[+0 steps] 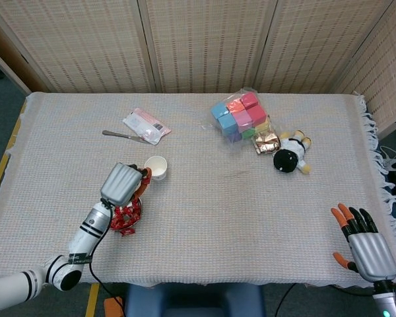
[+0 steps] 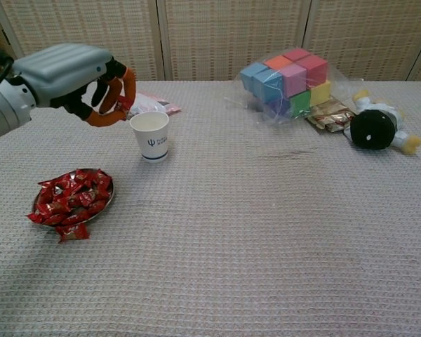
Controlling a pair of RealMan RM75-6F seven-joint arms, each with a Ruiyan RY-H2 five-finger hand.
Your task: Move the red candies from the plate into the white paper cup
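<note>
As seen from the head view, the left hand (image 1: 123,183) hovers beside the white paper cup (image 1: 156,168), beyond the round metal plate of red wrapped candies (image 1: 127,216). The right hand (image 1: 364,246) hovers at the table (image 1: 204,218) edge, fingers apart. From the chest view, the left hand's orange-tipped fingers (image 2: 112,112) curl together, pinching a red candy (image 2: 123,104) just left of the cup rim.
</note>
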